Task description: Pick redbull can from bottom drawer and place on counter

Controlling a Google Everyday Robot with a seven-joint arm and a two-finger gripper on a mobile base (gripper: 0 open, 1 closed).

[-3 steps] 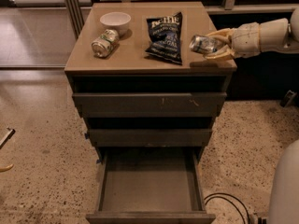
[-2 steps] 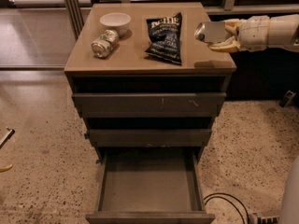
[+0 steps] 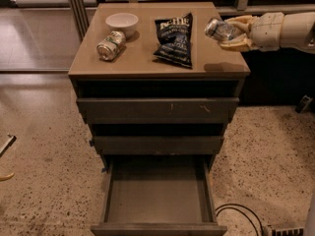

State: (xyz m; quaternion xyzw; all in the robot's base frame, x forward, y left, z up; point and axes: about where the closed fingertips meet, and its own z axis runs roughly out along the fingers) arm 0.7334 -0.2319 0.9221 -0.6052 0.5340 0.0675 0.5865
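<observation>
Three drawers sat in the dark cabinet, and the bottom drawer stood pulled fully out toward the front, its plain grey inside showing. The two shallower drawers above it were only slightly out.

On the tan counter a small white bowl stood near the back left corner. Just in front of it a green-and-white can lay on its side, close to the left edge. A dark chip bag lay flat around the middle, stretching from the back edge toward the front.

The gripper reached in from the right and hung over the right edge of the counter, about halfway between the back and front corners. Its tan fingers were clamped around the redbull can, one above it and one below. The can was tipped onto its side in that grip, with a shiny silver end pointing left toward the chip bag. It was lifted clear of the surface, and a soft shadow lay on the counter near the front right corner beneath it.

On the speckled floor, a dark cable curled beside the open drawer's right front corner.
</observation>
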